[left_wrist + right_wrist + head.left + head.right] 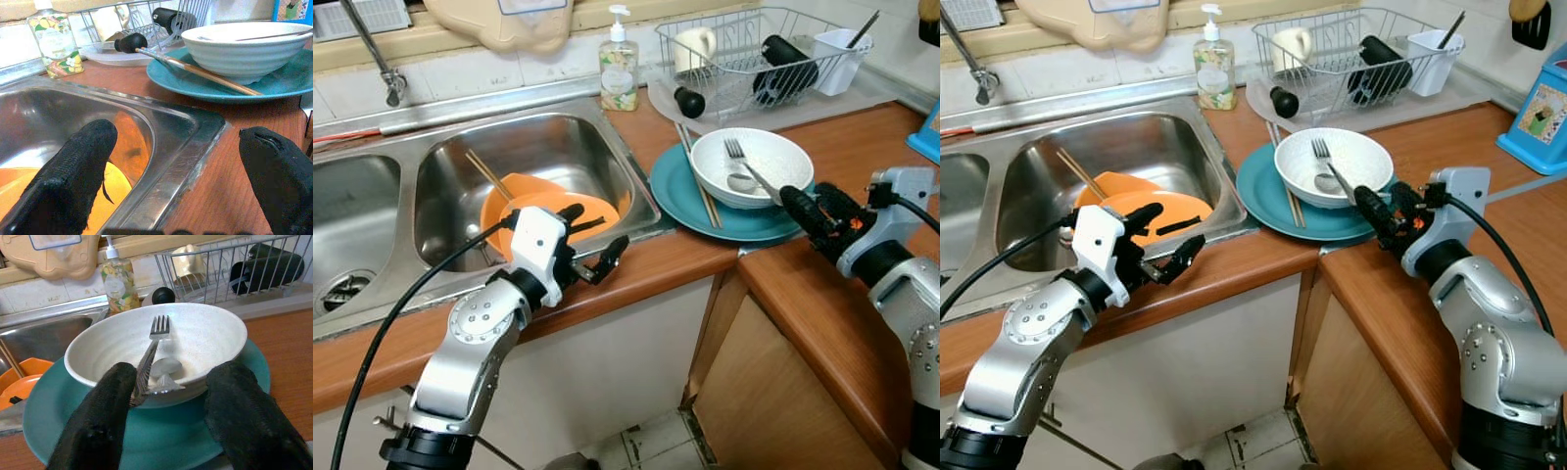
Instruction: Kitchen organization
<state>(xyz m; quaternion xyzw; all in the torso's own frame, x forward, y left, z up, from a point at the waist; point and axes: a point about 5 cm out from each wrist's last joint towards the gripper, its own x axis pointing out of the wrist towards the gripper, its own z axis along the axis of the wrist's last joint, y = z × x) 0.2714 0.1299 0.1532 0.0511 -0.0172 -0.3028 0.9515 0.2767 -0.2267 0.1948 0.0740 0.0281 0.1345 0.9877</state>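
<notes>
One white ceramic bowl [752, 164] sits on a round teal plate [677, 186] on the wooden countertop [842, 294], holding a metal fork [149, 352] and a spoon [165, 367]. The right gripper [166, 416] is at the bowl's near rim, fingers spread wide, the fork handle beside one finger. Wooden chopsticks [698, 181] lie across the plate. The left gripper [592, 245], wide open, hovers over the steel sink's [548, 147] edge above orange dishes [524, 201].
</notes>
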